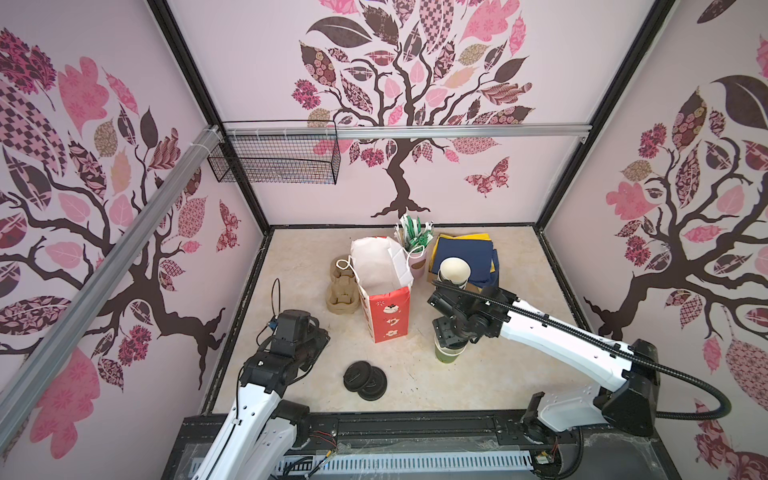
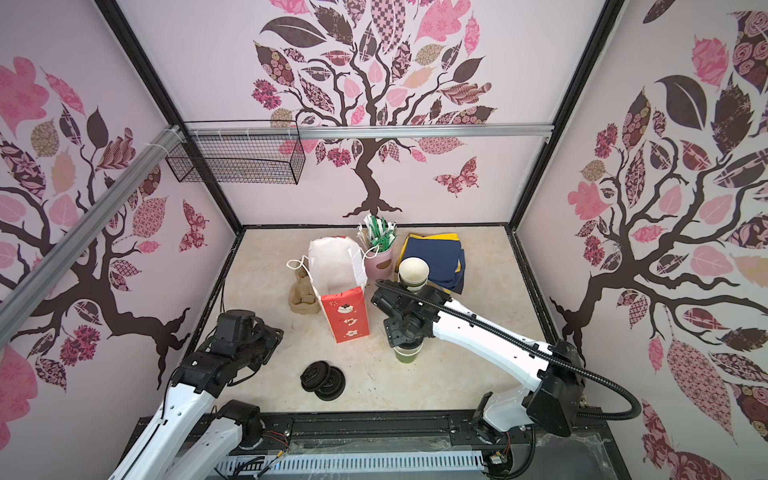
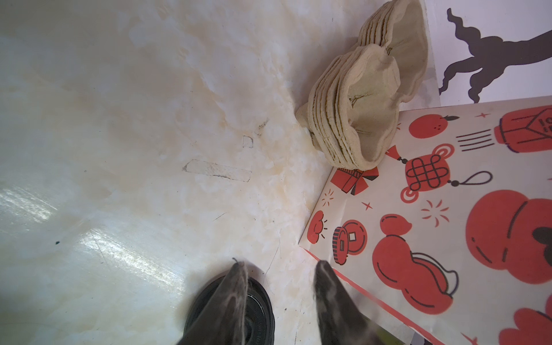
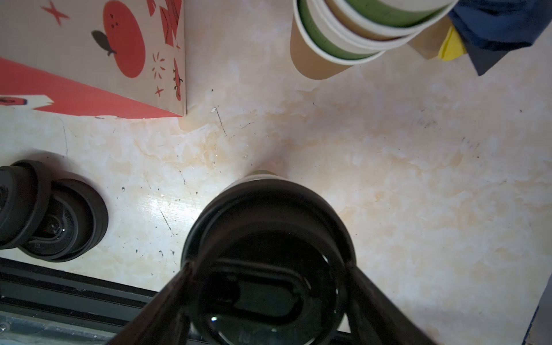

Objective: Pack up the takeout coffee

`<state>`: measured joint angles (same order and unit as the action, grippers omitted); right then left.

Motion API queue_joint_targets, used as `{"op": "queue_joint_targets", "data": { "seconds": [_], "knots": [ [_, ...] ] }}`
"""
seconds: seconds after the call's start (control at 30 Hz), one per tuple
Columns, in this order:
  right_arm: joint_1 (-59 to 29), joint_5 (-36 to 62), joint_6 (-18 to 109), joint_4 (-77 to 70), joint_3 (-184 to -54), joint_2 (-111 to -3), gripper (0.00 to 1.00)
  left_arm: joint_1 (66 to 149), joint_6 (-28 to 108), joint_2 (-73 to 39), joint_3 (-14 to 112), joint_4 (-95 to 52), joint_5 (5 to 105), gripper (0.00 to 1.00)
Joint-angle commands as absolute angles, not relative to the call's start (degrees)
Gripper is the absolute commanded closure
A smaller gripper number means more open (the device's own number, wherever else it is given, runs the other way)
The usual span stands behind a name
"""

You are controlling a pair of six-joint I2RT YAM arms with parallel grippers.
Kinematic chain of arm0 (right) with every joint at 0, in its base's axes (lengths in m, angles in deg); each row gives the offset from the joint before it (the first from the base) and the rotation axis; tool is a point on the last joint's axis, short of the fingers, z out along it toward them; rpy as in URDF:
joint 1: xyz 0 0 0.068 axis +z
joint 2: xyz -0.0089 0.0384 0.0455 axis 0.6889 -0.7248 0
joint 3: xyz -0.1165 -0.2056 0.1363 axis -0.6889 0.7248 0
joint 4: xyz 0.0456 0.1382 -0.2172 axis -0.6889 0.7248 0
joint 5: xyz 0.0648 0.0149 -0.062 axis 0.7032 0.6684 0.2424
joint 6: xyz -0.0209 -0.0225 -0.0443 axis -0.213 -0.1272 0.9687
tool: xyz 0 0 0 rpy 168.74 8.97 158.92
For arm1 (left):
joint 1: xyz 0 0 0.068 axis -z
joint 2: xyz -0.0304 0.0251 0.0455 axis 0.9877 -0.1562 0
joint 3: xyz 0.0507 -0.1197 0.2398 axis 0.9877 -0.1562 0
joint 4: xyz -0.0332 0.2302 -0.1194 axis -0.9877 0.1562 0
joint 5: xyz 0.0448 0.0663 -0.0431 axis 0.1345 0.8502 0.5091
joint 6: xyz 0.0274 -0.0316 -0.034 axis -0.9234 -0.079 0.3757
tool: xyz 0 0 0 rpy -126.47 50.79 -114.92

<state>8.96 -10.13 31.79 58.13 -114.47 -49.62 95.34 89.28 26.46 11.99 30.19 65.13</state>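
Right end effector (image 4: 268,264): apparently clasps round glossy black lid (image 4: 268,209) | left end effector (image 3: 280,264): open

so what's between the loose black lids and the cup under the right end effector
Nothing: bare marble tabletop separates the lids from the open cup, shown in both top views and the right wrist view.

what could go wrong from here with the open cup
1. The right gripper holds the black lid above the cup; pressing the lid on crooked may tip the cup.
2. The paper bag stands close beside, tall and open-topped; a careless swing toward it could topple it.
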Motion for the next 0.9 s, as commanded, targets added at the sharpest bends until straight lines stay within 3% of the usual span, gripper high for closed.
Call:
{"op": "queue_joint_targets", "data": {
  "seconds": [0.0,0.87],
  "knots": [
    [8.8,-8.2,32.5,57.2,-113.6,-50.9,0.22,95.1,88.2,25.9,14.0,28.4,65.2,0.58],
    [7.7,-9.3,30.3,52.9,-108.0,-50.5,0.22,95.1,88.3,24.6,14.4,27.7,64.7,0.57]
  ]
}}
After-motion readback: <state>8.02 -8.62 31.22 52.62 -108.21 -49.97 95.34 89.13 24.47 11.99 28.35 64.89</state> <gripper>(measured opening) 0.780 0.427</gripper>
